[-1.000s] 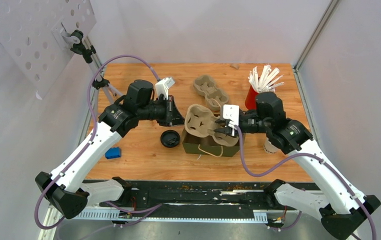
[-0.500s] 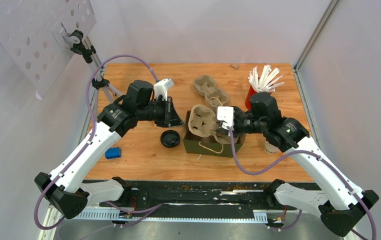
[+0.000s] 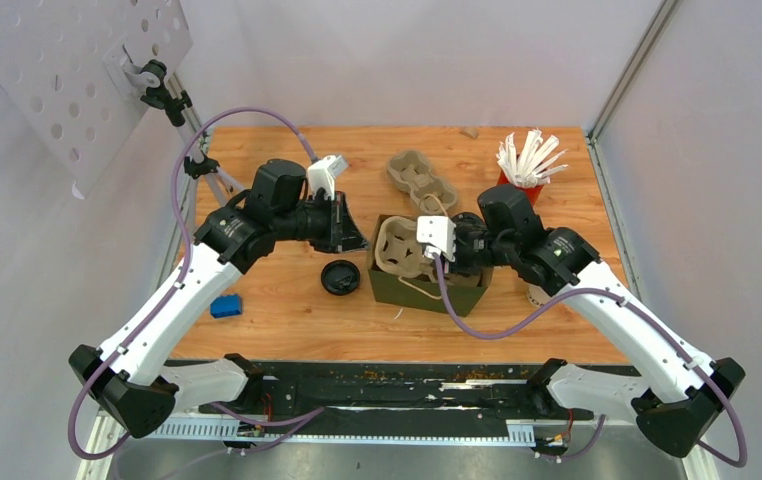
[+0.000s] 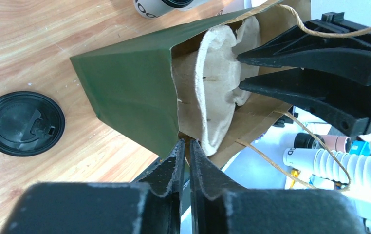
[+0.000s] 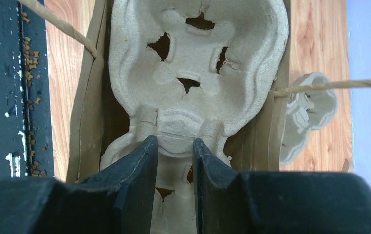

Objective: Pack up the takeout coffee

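- Top view: a green paper bag (image 3: 412,291) stands open in the middle of the table (image 3: 287,320). A pulp carrier (image 3: 394,246) sits in its mouth.
- The right gripper (image 3: 414,258) reaches into the bag from the right. The left gripper (image 3: 355,232) is at the bag's left edge.
- Coffee cups are on the table right of the bag, partly hidden under the right arm. A loose black lid (image 3: 340,277) lies just left of the bag.
- A second carrier (image 3: 420,181) and a red cup (image 3: 517,188) of stirrers stand behind.
- Left wrist view: the left gripper (image 4: 186,147) has its jaws nearly together at the bag (image 4: 125,83) rim. I cannot tell if they pinch it.
- The right gripper (image 4: 240,72) clamps the carrier (image 4: 217,92). The cups lie beyond the bag, and the lid (image 4: 23,123) lies flat.
- Right wrist view: the right gripper (image 5: 174,146) is closed on the middle ridge of the carrier (image 5: 198,58), between the bag walls (image 5: 88,122).
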`<move>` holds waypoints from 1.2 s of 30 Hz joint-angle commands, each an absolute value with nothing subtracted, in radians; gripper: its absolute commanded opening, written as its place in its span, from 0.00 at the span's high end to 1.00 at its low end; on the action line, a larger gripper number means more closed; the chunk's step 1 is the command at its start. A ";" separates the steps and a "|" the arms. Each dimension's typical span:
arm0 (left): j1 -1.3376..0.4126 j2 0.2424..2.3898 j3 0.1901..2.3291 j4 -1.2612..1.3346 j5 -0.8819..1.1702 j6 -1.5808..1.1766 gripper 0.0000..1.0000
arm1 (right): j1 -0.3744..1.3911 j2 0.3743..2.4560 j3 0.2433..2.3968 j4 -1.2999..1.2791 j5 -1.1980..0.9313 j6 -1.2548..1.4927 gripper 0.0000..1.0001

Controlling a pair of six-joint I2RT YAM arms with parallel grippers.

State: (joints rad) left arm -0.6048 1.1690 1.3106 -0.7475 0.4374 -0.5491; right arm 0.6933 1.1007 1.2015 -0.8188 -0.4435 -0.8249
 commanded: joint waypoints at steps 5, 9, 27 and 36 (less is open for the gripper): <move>-0.600 1.158 1.313 -0.695 0.413 -0.536 0.71 | 0.710 1.100 1.233 -0.836 -0.358 -0.816 0.74; -0.600 1.170 1.295 -0.630 0.449 -0.530 0.62 | 0.713 1.103 1.228 -0.829 -0.353 -0.810 0.74; -0.601 1.213 1.261 -0.570 0.482 -0.467 0.66 | 0.714 1.097 1.218 -0.813 -0.328 -0.778 0.75; -0.601 1.143 1.280 -0.573 0.510 -0.549 1.00 | 0.734 1.113 1.270 -0.885 -0.309 -0.693 0.75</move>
State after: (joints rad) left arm -0.6052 1.2140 1.2583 -0.6022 0.4816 -0.5037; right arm 0.7132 1.1099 1.2106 -0.8486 -0.3256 -0.7555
